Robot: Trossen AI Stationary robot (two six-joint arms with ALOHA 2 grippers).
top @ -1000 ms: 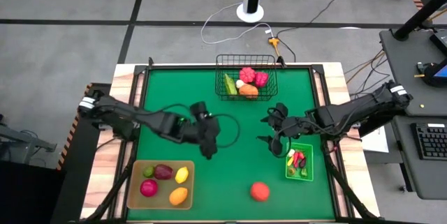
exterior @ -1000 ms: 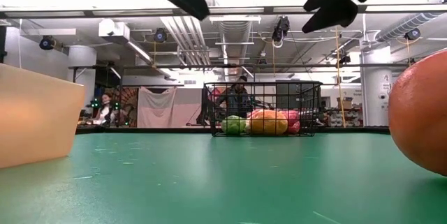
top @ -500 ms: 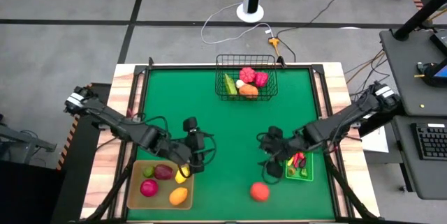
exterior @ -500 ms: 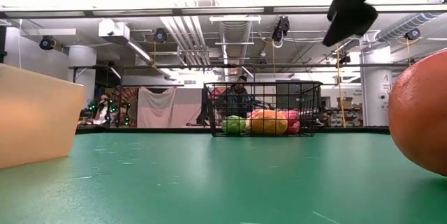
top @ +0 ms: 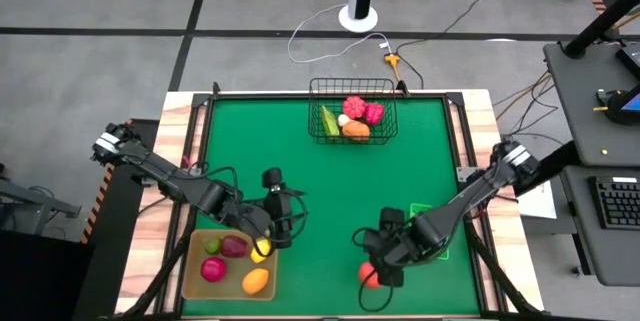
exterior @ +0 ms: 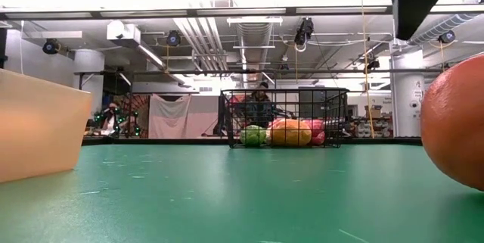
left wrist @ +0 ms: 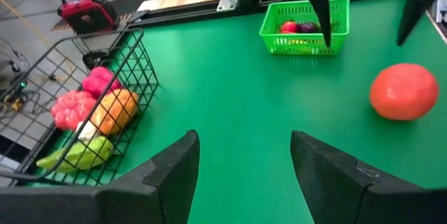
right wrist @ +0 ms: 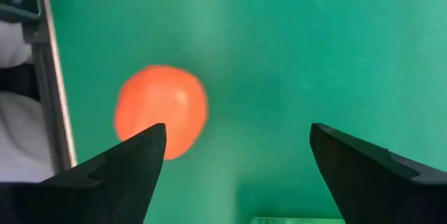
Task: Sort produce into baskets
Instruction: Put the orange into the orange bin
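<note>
My right gripper (top: 377,266) hangs above the red-orange tomato (top: 371,275) near the front edge of the green table (top: 330,176), fingers spread wide and empty; in the right wrist view the tomato (right wrist: 161,111) lies below, nearer one finger (right wrist: 119,175) than the other; the green plastic bin (left wrist: 304,26) stands just beside; my left gripper (top: 272,227) hovers open, holding nothing, at the tan tray (top: 196,271)'s inner rim; the black wire basket (top: 351,111) sits at the far edge.

A red-orange round fruit (top: 370,275) lies loose on the mat. The wire basket (top: 351,113), tan tray (top: 230,264) and green bin (left wrist: 304,27) each hold produce.
</note>
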